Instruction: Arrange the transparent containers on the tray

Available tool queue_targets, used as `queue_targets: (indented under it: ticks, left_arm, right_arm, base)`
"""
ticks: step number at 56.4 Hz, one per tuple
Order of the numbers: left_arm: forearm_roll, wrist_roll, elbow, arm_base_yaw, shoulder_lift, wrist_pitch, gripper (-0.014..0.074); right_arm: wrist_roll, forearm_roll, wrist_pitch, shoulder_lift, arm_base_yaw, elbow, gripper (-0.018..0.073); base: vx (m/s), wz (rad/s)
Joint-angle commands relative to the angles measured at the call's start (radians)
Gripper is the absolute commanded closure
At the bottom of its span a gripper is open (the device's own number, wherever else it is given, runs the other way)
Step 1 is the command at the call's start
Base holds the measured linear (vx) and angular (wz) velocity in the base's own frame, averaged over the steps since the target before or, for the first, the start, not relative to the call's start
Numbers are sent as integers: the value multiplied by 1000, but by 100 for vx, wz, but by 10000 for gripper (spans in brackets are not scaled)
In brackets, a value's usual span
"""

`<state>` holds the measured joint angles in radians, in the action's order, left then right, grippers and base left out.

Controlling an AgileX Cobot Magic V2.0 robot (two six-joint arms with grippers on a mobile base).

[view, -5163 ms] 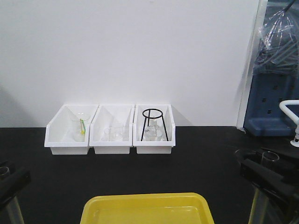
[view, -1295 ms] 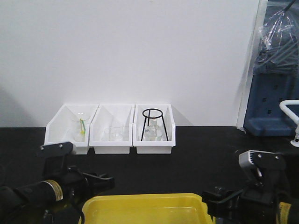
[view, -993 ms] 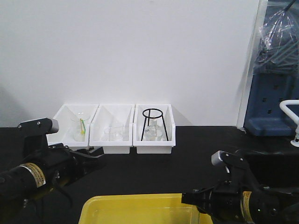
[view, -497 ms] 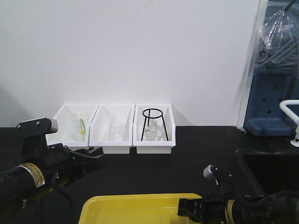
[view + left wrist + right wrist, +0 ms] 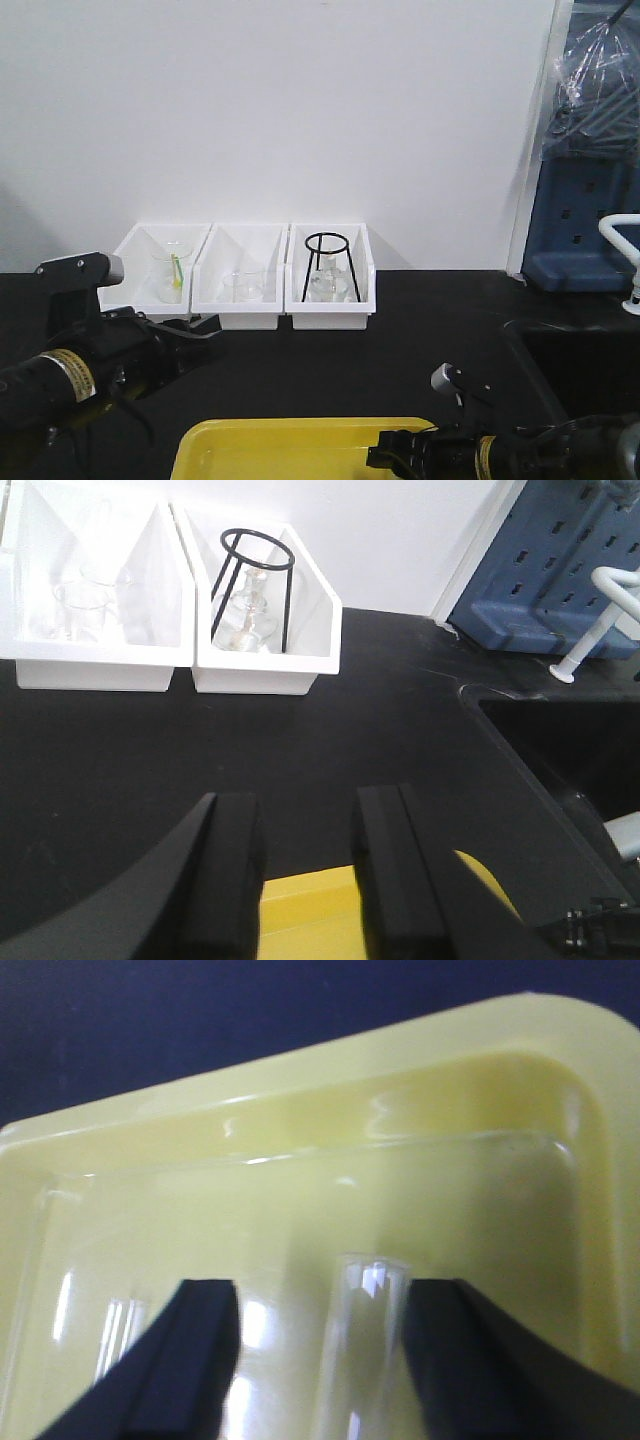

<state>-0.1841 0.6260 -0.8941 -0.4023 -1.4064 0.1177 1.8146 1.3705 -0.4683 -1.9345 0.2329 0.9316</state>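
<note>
My right claw (image 5: 310, 1360), fingers apart around a test tube (image 5: 358, 1360), sits low over the yellow tray (image 5: 300, 1100); I should back away toward six o'clock gently.

we see tray (image 5: 290, 440) bright yellow | test tube (image 5: 362, 1360) clear glass | bins (image 5: 240, 285) white | ring stand (image 5: 328, 262) black | countertop (image 5: 420, 320) black | left gripper (image 5: 305, 865) black

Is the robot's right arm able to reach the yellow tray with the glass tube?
Probably yes. The right gripper already sits over the yellow tray, with the test tube between its fingers and nothing in the way.
</note>
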Motion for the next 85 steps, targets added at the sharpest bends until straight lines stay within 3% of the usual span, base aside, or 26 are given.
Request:
queue_targets:
  ticks: [1,10,19,26,35,37,43,50,56,66,76,85]
  left_arm:
    - [3,-2,-31,-2,36,77,230]
    - [2,-2,-31,-2,36,75,232]
    - [-26,-2,-31,-2,39,23,259]
    - [-96,-2,-31,-7,51,-41,349]
    - [-181,-2,-31,-7,110,-110,566]
    - [-204,-2,-31,-7,132,-127,606]
    - [-255,-2,-30,-7,183,-200,605]
    - [-287,-33,-16,-7,245,-351,605]
    - [-258,-149,55,-7,318,-392,605]
    - [-147,-261,268,-7,487,-315,605]
    - [-127,-264,419,-7,675,-248,605]
    - [-128,-264,460,-7,764,-239,605]
  right_arm:
    - [-17,-16,14,39,-4,17,-18]
    - [-35,-25,-38,51,-4,20,-29]
    - [-115,-31,-139,117,-4,35,63]
    - [-150,-25,-141,229,-4,35,251]
    - [-170,43,-94,405,-4,35,575]
    - [-170,66,-68,449,-4,35,573]
    - [-137,192,-17,555,-4,34,572]
    - [-3,422,5,673,-4,29,572]
    - [32,423,17,755,-4,-18,572]
    - [-18,423,73,891,-4,-175,572]
    - [-56,423,112,1007,-4,-301,572]
    - [-63,422,137,1048,-4,-320,572]
  base:
    - [0,0]
    - [0,0]
    - [0,0]
    - [0,0]
    - [0,0]
    - [0,0]
    - [0,0]
    - [0,0]
    - [0,0]
    - [0,0]
    - [0,0]
    - [0,0]
